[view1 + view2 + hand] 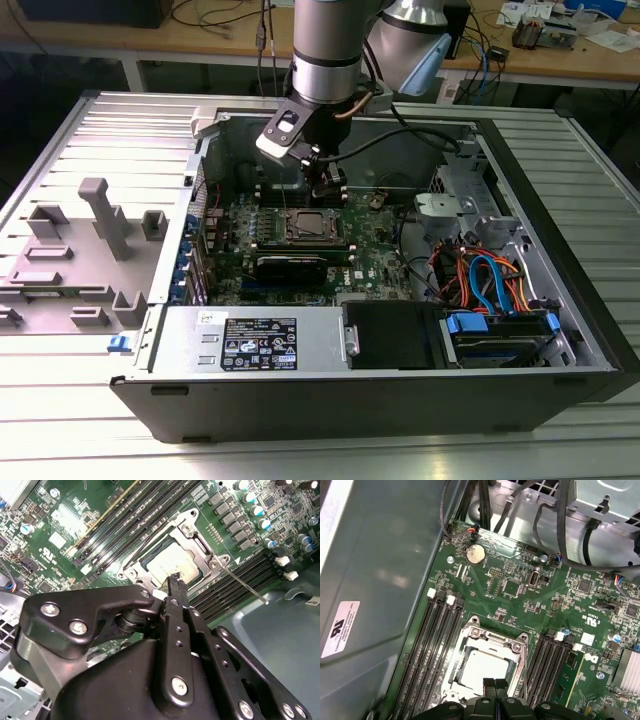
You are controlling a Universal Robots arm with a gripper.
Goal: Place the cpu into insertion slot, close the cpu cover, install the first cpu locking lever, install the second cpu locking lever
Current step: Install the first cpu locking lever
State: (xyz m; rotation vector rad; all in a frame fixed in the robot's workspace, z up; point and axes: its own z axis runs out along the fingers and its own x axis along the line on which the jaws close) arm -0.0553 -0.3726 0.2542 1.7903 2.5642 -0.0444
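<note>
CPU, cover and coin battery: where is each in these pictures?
cpu (486, 666), first wrist view, middle of its grey metal top.
cover (520, 662), first wrist view, side bar of the silver frame.
coin battery (474, 554), first wrist view, centre of its round face.

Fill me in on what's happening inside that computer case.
A single robot arm reaches into the open computer case. Its gripper is poised just above the processor socket on the motherboard, shut and empty. The cpu sits in the insertion slot, and the cpu cover lies down over it. One thin locking lever sticks out sideways, apparently unlatched.
</note>
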